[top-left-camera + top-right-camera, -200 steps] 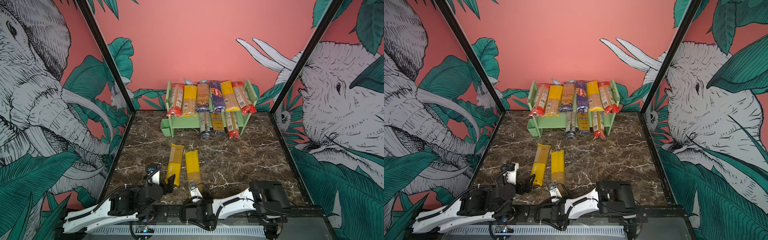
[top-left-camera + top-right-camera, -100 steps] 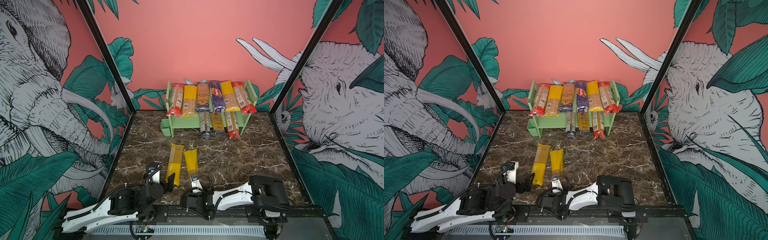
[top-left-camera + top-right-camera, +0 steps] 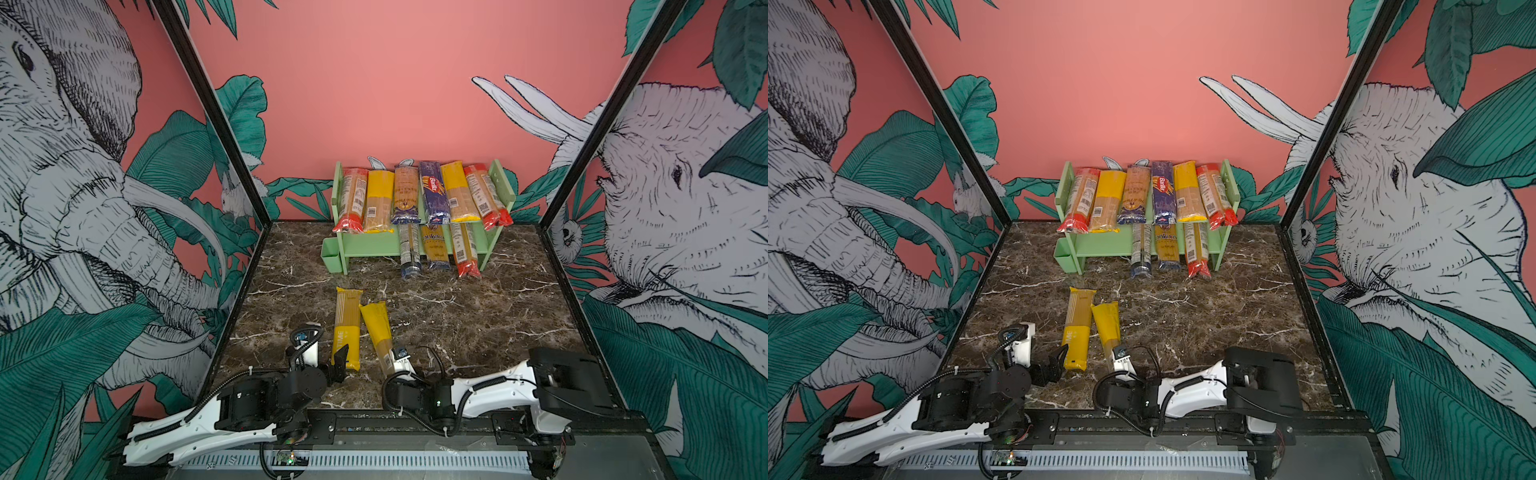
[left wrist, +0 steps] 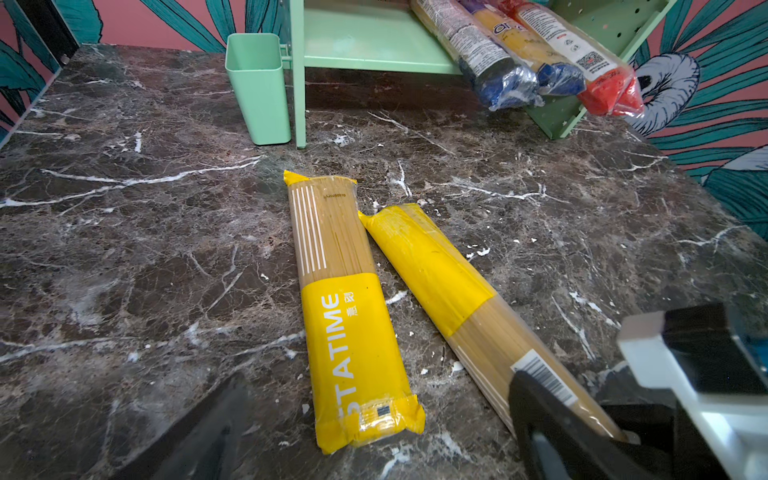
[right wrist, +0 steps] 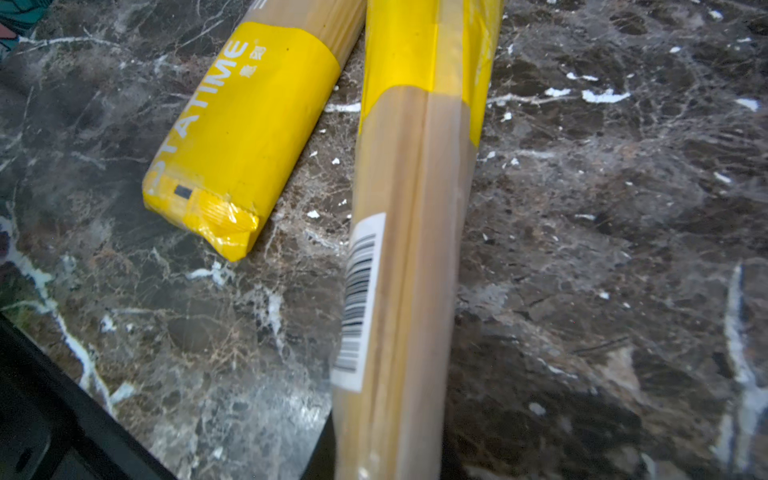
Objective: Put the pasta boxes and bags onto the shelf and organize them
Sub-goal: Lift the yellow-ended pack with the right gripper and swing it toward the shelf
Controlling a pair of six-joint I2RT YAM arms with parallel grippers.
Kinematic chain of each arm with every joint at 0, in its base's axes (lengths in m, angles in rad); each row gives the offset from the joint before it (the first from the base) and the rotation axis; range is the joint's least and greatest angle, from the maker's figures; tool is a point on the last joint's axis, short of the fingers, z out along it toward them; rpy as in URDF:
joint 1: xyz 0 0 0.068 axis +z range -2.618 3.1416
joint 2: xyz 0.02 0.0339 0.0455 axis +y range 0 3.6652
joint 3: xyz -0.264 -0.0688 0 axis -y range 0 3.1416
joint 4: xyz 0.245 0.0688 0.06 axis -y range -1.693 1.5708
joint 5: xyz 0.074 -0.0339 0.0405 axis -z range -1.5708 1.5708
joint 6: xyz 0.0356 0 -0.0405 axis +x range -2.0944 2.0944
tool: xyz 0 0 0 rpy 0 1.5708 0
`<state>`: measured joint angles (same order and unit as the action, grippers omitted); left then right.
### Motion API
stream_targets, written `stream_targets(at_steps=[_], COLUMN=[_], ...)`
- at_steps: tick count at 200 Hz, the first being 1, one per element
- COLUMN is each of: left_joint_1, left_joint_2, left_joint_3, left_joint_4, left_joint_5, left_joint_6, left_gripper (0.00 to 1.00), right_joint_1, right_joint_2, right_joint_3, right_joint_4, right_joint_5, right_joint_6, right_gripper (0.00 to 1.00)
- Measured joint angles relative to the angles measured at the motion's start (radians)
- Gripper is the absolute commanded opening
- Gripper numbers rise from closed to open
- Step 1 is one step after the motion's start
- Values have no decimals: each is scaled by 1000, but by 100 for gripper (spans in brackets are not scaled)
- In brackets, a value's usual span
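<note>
Two pasta packets lie side by side on the marble near the front. The left one (image 3: 347, 328) (image 4: 353, 332) carries a yellow printed half. My left gripper (image 3: 338, 361) (image 4: 380, 386) is open, and that packet's near end shows between its fingers. The right packet (image 3: 376, 324) (image 5: 411, 166) is yellow at the far half and has a barcode label. My right gripper (image 3: 391, 365) (image 5: 386, 457) is shut on its near end. The pale green shelf (image 3: 374, 245) (image 3: 1104, 245) stands at the back. Several packets lie on its top tier (image 3: 432, 191) and three on its lower board (image 3: 436, 249).
A small green cup (image 3: 331, 257) (image 4: 257, 87) hangs on the shelf's left side. Patterned walls close in the marble table (image 3: 478, 316) at left, right and back. A black rail (image 3: 374, 424) with both arm bases runs along the front edge.
My right gripper has shut on the near end of the right packet. That packet now lies slanted, its far end swung left against the other packet. The left arm has not moved.
</note>
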<state>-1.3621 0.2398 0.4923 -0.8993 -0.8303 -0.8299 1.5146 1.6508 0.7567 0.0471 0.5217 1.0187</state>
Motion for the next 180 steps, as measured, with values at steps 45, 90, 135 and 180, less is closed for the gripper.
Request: stream_targets(at_steps=[45,90,135,180], left_joint_1=[0,0,0,0], left_joint_2=[4,15,14,14], left_joint_3=[3,29,32,33], left_joint_4=[-6,-22,-34,-34], left_joint_5=[-8,-25,-39,-54], left_joint_6=[0,-2,-5,-4], left_gripper=[98,98,98,98], right_joint_1=[0,0,-23,-143], right_joint_2=[-118,-230,-356,-358], right_joint_3=[-39,-23,22,112], right_joint_4=[-58,-134,-198,-222], right_joint_5=[-45,-46,11,44], right_joint_6=[-68,-164,-260,-336], right_gripper=[0,0,0,0])
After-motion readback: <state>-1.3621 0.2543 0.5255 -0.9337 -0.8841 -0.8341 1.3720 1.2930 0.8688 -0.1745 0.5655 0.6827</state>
